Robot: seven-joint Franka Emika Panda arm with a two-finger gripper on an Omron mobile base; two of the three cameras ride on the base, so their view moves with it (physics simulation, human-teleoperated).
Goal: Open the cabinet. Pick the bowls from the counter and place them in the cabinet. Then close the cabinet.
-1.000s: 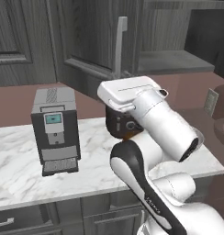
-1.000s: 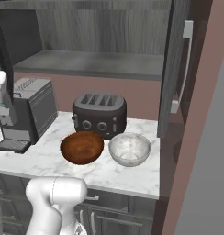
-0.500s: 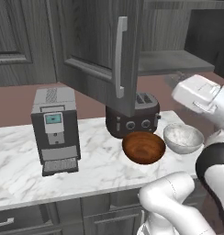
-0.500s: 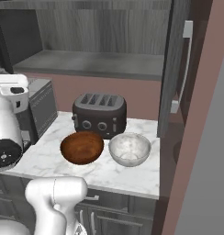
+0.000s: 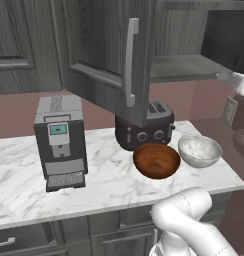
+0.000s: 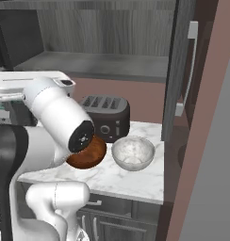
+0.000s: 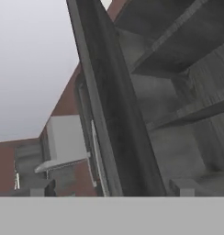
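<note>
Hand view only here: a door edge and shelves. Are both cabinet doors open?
Observer: Yes. The left door is swung out over the counter, and the right door is open too.
Operator: Bowls in yet?
Observer: No. Both sit on the counter: the brown bowl in front of the toaster.
Operator: And the other one?
Observer: The white bowl is just right of the brown one, nearer the counter's end.

The dark grey cabinet (image 5: 109,55) stands open; brown bowl (image 5: 156,160) and pale bowl (image 5: 199,150) sit side by side, perhaps touching, on the counter.
</note>
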